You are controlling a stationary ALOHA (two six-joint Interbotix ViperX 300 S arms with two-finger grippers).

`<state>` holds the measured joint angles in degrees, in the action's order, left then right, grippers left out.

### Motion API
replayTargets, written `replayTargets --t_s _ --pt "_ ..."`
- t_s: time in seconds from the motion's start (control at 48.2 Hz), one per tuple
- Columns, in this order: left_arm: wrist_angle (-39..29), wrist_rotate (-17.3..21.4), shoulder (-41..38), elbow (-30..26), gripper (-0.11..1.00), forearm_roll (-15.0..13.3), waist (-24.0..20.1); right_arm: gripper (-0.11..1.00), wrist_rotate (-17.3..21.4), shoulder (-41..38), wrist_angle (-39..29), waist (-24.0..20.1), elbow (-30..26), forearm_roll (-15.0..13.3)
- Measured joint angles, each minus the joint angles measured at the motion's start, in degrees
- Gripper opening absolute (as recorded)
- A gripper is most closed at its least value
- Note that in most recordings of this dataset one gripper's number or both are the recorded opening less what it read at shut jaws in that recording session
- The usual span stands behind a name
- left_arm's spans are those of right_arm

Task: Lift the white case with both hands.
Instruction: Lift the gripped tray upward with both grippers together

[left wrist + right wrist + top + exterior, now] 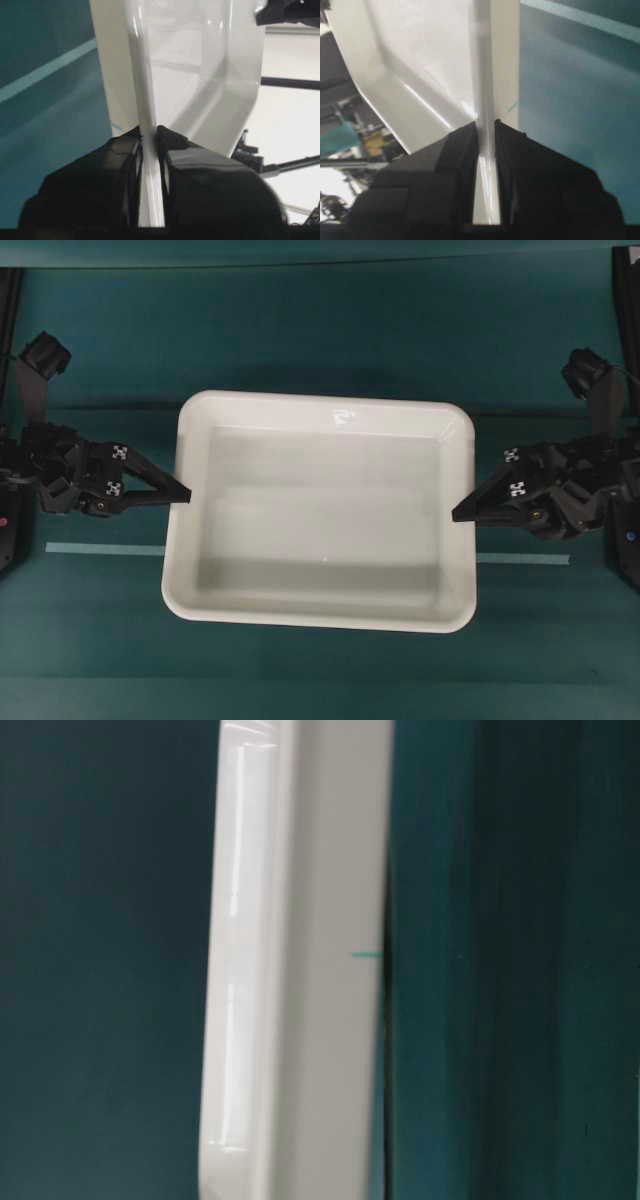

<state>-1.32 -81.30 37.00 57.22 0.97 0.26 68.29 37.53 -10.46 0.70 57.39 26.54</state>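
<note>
- The work surface (300, 320) is a dark teal table, matte and evenly lit; a thin pale tape line (105, 549) runs across it from left to right and passes under the case.
- At the far left and far right edges of the overhead view stand the dark bases of the two arms; beyond the table, the wrist views show only blurred, bright background clutter.
- The left gripper (183, 494) reaches in from the left, its pointed fingers closed onto the left rim of the white case (320, 510); in the left wrist view the two black fingers (125, 150) press the thin white rim from either side.
- The white case is held up above the middle of the table, between the two arms, open side up, its glossy bottom bare.
- Its long axis runs left to right, in line with the tape; its short sides face the arms.
- Bare teal table lies open behind the case and in front of it; the side margins are taken up by the arms.
- The right gripper (458, 512) comes in from the right and clamps the right rim in the same way, fingers (465, 145) tight on both faces of the rim.
- In the table-level view the case's side wall (300, 960) fills the frame as a white band; it is clear of the table.
</note>
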Motion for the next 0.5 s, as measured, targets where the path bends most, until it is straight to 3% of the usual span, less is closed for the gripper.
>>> replayTargets --t_s 0.498 --pt "-6.15 -2.11 2.64 -7.03 0.08 0.09 0.09 0.12 3.78 9.67 -5.98 2.29 -4.57 0.09"
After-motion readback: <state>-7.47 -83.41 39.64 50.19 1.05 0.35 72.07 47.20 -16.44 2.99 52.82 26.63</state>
